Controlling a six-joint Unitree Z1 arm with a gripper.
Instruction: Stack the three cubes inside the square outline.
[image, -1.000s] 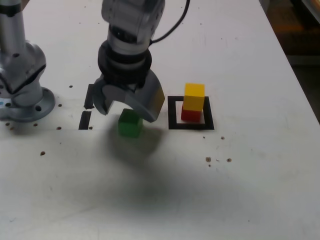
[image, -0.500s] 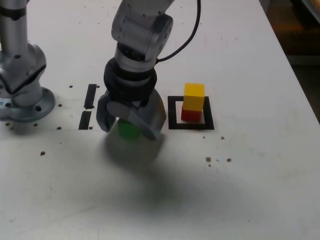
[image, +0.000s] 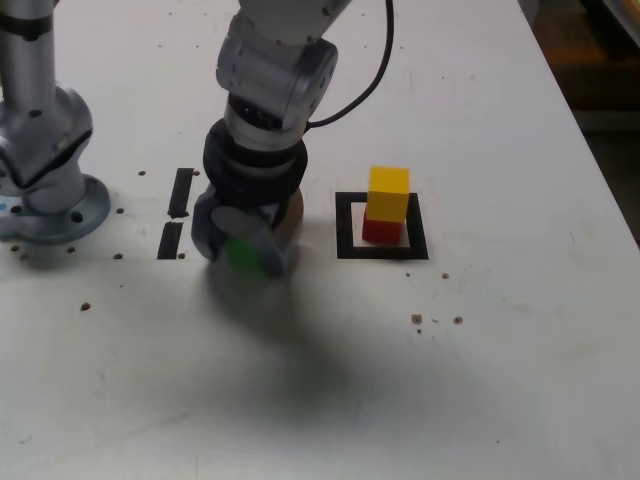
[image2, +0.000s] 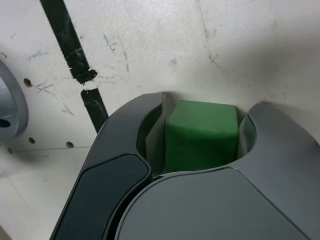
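Gripper closed around the green cube, two cubes stacked in the outline.

In the exterior view the gripper (image: 243, 250) is down at the white table (image: 500, 380), its jaws drawn in against the green cube (image: 240, 251). To the exterior view's right, near it, the yellow cube (image: 389, 192) sits on the red cube (image: 380, 230) inside the square outline (image: 345, 228). Two short black bars (image: 177, 212) lie at the left. In the wrist view the green cube (image2: 201, 134) fills the gap between both jaws, touching each side.

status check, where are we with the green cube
End effector shut on green cube, cube on table. Yellow cube atop red cube in square outline. Path clear.
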